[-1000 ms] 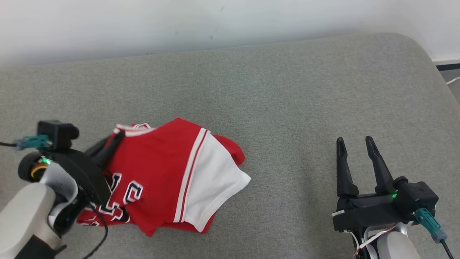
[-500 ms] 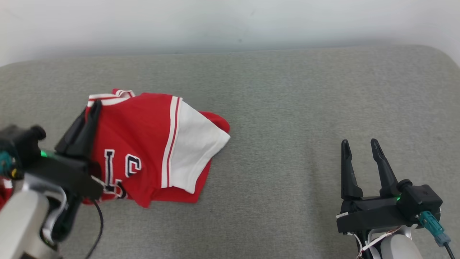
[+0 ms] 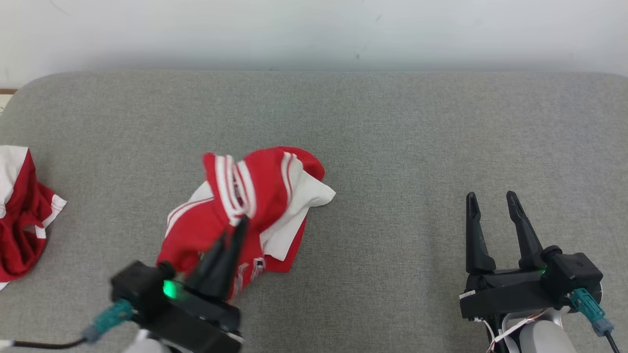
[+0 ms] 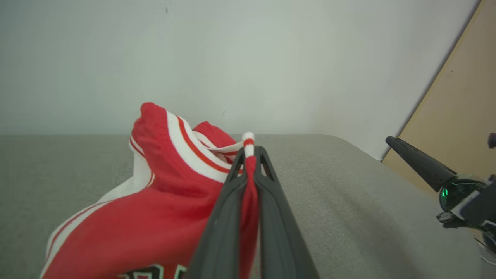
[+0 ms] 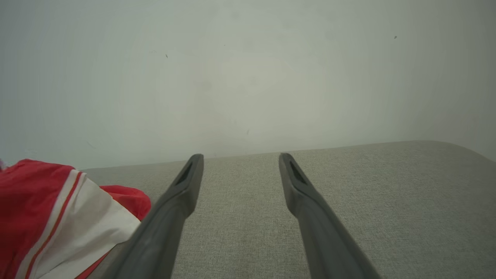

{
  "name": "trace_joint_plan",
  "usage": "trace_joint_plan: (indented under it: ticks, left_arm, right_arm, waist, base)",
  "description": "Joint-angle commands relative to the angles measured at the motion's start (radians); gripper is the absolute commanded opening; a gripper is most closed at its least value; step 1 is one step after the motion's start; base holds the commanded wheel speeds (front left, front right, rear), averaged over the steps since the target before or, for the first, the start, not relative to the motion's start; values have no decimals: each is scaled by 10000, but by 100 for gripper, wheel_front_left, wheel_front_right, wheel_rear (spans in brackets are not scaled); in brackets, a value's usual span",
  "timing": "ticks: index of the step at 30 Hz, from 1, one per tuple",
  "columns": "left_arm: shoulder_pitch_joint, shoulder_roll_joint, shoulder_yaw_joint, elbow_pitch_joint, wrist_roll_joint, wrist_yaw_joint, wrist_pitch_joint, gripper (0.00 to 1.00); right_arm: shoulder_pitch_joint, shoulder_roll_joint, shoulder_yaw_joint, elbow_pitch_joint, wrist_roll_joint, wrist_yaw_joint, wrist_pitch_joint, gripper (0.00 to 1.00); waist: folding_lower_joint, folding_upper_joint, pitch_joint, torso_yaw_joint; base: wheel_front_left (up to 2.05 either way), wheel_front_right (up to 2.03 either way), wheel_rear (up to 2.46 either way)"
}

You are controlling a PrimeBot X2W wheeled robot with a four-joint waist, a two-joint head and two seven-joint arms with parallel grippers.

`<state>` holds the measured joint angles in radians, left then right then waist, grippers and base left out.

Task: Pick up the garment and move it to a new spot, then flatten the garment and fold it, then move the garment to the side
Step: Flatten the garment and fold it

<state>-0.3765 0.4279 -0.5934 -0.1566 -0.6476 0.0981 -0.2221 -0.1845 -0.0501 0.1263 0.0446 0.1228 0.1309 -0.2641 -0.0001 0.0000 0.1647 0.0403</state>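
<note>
The garment (image 3: 255,206) is a red and white jersey with dark lettering, bunched up left of centre on the grey cushion (image 3: 392,147). My left gripper (image 3: 240,223) is shut on its striped edge; in the left wrist view the red and white trim (image 4: 248,155) is pinched between the two fingers and the rest of the garment (image 4: 155,193) hangs to the left. My right gripper (image 3: 490,198) stands open at the lower right, apart from the cloth, with nothing between its fingers (image 5: 186,186). The right wrist view catches the garment (image 5: 50,209) at its lower left.
A second red and white cloth (image 3: 19,215) lies at the cushion's left edge. A pale wall (image 3: 314,34) runs behind the cushion. The left wrist view has a tan panel (image 4: 457,97) at its right, behind my right gripper (image 4: 418,164).
The head view has shifted, so the camera has moved. My left gripper has swung towards the view's centre, pulling the garment from a flatter spread into a bunched heap. The right gripper stays open.
</note>
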Motion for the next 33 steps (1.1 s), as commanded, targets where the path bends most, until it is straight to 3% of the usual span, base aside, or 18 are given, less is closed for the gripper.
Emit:
trace_joint_plan:
  ticks: [1, 11, 18, 25, 26, 27, 28, 29, 33]
  left_arm:
    - [156, -105, -141, 84, 55, -57, -69, 0]
    - [-858, -1751, -1299, 1387, 594, -645, -279, 0]
    - [-2251, -2784, -1615, 2893, 1039, -1056, -365, 0]
    - [-2774, -3332, -1611, 4318, 1095, -1328, -437, 0]
    - [-2776, -3384, -1632, 4544, 1080, -1404, -427, 8]
    - [-2727, -3453, -1659, 4781, 996, -1440, -427, 42]
    - [-2706, -3515, -1718, 4950, 965, -1527, -432, 89]
    - [-2728, -3563, -1732, 5035, 963, -1559, -436, 100]
    - [-2742, -3648, -1699, 4887, 1053, -1666, -444, 100]
  right_arm:
    - [39, -5, 3, -12, -37, -5, -4, 100]
    - [-87, -5, 12, 56, -99, -5, -4, 100]
    - [-127, -5, 79, 86, -34, -3, -4, 100]
    - [-74, -3, 74, 52, -44, -3, -4, 100]
    - [-68, -3, 80, 52, -45, -3, -4, 100]
    - [-67, -3, 83, 57, -47, -3, -4, 100]
    - [-64, -3, 72, 60, -52, -3, -4, 100]
    - [-55, -3, 50, 50, -59, -3, -4, 100]
    - [5, -2, -87, 18, -125, -3, -4, 100]
  waist:
    - [1, 0, -2, 1]
    - [1, 0, -19, -206]
    - [1, 0, -111, -778]
    - [1, 0, -69, -1201]
    - [1, 0, -63, -1235]
    - [1, 0, -46, -1267]
    - [1, 0, -39, -1279]
    - [1, 0, -25, -1273]
    - [1, 0, -16, -1144]
  base:
    - [0, 0, 0]
    - [0, 0, 0]
    - [0, 0, 0]
    - [0, 0, 0]
    - [0, 0, 0]
    - [0, 0, 0]
    - [0, 0, 0]
    - [0, 0, 0]
    - [0, 0, 0]
